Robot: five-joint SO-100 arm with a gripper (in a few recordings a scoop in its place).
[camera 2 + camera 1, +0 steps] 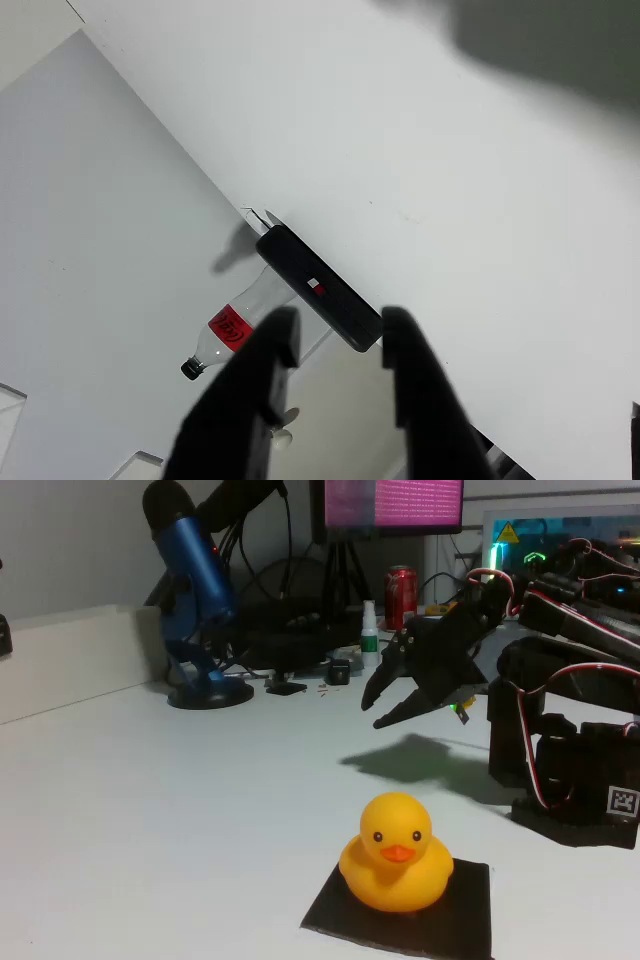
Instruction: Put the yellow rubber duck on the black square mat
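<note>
Yellow rubber duck sits upright on the black square mat, toward its left-rear part in the fixed view. Gripper hangs above the table, behind the mat and well apart, jaws parted, holding nothing. Placement looks done; next move likely just retreat, keeping clear of the duck.

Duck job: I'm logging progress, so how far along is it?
It looks done: the yellow rubber duck sits upright on the black square mat in the fixed view. Nothing is in hand: the gripper hangs open and empty above the table, well behind the duck. Nothing visible is left, bar perhaps parking the arm.
</note>
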